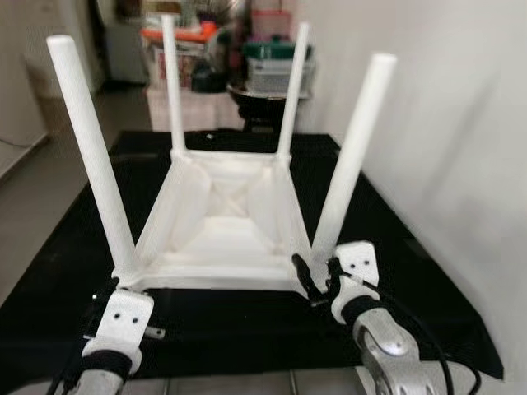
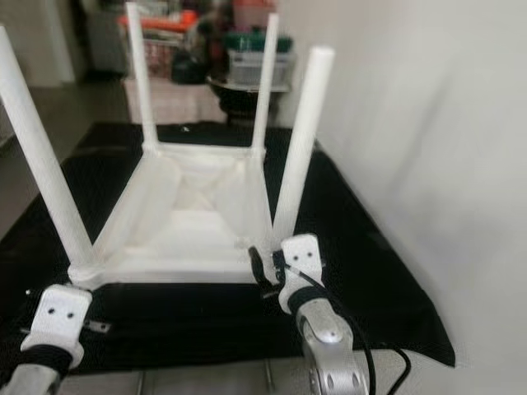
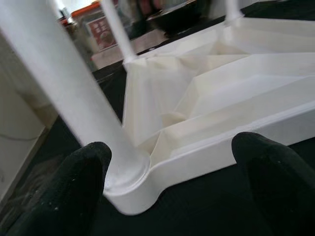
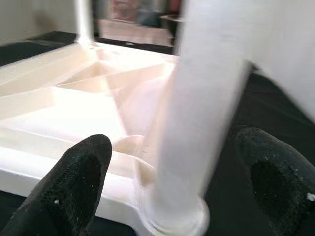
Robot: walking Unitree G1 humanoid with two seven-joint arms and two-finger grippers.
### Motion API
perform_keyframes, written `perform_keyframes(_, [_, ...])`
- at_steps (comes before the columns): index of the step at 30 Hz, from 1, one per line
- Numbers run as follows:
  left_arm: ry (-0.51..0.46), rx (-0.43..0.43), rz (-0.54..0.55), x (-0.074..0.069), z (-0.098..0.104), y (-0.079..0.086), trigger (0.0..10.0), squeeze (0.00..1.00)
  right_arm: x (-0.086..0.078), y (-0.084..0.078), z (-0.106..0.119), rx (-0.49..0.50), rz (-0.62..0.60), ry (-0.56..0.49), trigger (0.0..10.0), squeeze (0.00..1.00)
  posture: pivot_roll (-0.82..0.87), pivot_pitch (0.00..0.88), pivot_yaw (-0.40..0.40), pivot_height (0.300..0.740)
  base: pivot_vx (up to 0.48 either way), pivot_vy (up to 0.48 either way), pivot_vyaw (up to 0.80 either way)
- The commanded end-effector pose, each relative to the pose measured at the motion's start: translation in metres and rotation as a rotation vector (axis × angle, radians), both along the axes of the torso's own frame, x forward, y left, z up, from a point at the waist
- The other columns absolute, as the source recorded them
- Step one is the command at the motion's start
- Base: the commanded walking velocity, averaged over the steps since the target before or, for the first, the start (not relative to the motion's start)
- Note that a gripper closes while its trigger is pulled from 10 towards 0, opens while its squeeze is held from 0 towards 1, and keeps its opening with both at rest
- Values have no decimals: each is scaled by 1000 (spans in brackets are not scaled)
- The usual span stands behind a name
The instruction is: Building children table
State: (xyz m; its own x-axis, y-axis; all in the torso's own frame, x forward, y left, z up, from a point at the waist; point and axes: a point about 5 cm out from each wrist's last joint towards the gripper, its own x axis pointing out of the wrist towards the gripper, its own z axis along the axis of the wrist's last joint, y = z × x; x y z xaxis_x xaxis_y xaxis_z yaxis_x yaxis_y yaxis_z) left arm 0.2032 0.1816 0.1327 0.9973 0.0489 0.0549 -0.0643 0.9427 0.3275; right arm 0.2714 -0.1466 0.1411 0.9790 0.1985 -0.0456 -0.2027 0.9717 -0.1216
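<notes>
A white plastic children's table (image 1: 218, 222) lies upside down on a black mat (image 1: 395, 247), with its legs pointing up. My left gripper (image 3: 172, 177) is open at the near-left corner, and the near-left leg (image 1: 90, 148) rises just inside its fingers (image 3: 74, 196). At the near-right corner my right gripper (image 4: 172, 182) is open too, its fingers (image 4: 78, 182) standing either side of the base of the near-right leg (image 1: 350, 156). Two far legs (image 1: 173, 82) stand upright at the back corners.
A pale wall (image 1: 461, 123) runs close along the mat's right side. Boxes and storage containers (image 1: 272, 66) are stacked behind the mat. Bare floor (image 1: 41, 206) lies to the left of the mat.
</notes>
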Motion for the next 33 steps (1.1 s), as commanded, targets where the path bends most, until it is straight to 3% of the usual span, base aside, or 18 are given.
perform_keyframes(1, [11,-4,-6,0,-2,-4,10000,0,-2,-7,-1,-17,-32,-3,10000,0,68,4,-69,740,0,480,0])
perform_keyframes(12, [8,9,-30,2,-2,-6,10000,0,-1,-11,0,-40,-19,-9,10000,0,63,3,-67,740,0,79,0])
perform_keyframes(13, [8,11,-34,3,-1,-7,10000,0,2,-4,2,-76,58,-19,10000,0,60,0,-66,740,0,0,0])
perform_keyframes(15, [8,13,-35,3,-1,-7,10000,0,4,-1,3,-98,96,-21,10000,0,60,0,-66,740,0,0,0])
perform_keyframes(23, [3,23,-43,3,0,-9,10000,0,13,10,7,-77,188,-15,10000,0,61,0,-64,740,0,0,0])
perform_keyframes(24, [-1,34,-61,3,1,-11,10000,0,15,16,10,-76,265,-20,10000,0,67,0,-62,740,0,0,800])
perform_keyframes(25, [-1,34,-61,3,1,-11,10000,0,15,16,10,-76,265,-20,10000,0,67,0,-62,740,0,0,800])
perform_keyframes(29, [5,-13,-259,-4,6,-33,10000,0,26,31,17,-153,450,-43,10000,0,70,0,-65,740,0,0,800])
perform_keyframes(31, [5,-13,-259,-4,6,-33,10000,0,26,31,17,-153,450,-43,10000,0,70,0,-65,740,0,0,800])
perform_keyframes(33, [31,-7,-380,-10,5,-47,10000,0,29,35,15,-205,557,20,10000,0,77,0,-69,740,0,0,0])
